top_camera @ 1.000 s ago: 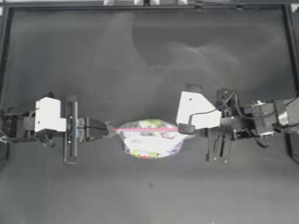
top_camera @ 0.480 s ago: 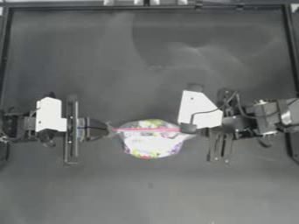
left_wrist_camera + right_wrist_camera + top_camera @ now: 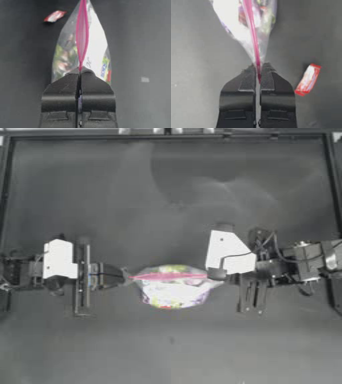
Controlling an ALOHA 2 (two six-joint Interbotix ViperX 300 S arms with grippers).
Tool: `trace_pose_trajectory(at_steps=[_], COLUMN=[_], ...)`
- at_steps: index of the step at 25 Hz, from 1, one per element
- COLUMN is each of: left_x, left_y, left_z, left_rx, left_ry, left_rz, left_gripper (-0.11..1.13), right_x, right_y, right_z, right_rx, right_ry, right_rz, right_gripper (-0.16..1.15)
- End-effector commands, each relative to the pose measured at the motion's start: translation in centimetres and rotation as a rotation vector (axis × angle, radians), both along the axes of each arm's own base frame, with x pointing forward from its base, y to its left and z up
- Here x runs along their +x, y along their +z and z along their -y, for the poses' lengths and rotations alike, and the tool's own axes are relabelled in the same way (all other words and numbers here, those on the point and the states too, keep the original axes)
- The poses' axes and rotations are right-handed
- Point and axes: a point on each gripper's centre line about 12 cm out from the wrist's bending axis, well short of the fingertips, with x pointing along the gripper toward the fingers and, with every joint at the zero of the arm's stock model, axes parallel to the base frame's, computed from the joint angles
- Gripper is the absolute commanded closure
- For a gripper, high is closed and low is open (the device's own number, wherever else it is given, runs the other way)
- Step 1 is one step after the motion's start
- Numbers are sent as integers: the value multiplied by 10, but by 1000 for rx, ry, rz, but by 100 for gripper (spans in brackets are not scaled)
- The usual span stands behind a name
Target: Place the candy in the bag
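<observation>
The left gripper (image 3: 123, 276) is pinched on the bag (image 3: 172, 287) at its left end, the right gripper (image 3: 217, 274) on its right end, at frame centre. The candy (image 3: 308, 79) is seen on the table (image 3: 167, 193) beside the right gripper, outside the bag.

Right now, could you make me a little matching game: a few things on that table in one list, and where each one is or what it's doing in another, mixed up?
Things:
1. left gripper
2. right gripper
3. candy
4. bag

States:
A. lying loose on the table
B. stretched between both grippers
C. shut on the bag's right end
D. shut on the bag's left end

Pairs: 1-D, 2-C, 3-A, 4-B
</observation>
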Motion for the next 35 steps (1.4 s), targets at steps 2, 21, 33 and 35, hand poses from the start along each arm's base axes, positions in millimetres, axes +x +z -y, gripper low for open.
trace_pose_trajectory(at_steps=[2,21,33,35], left_x=[6,27,35,37], left_y=[17,4,-6,-9], left_z=[0,4,10,10], left_rx=[4,27,31,31], left_ry=[-5,-27,-48,-48], left_rz=[46,6,-20,-26], left_gripper=[96,96,96,96], right_x=[3,19,23,23], right_y=[12,-4,-20,-22], right_z=[0,-2,-4,-3], right_rx=[3,9,14,14], right_ry=[7,30,38,36], right_rz=[68,109,99,94], right_gripper=[93,93,93,93])
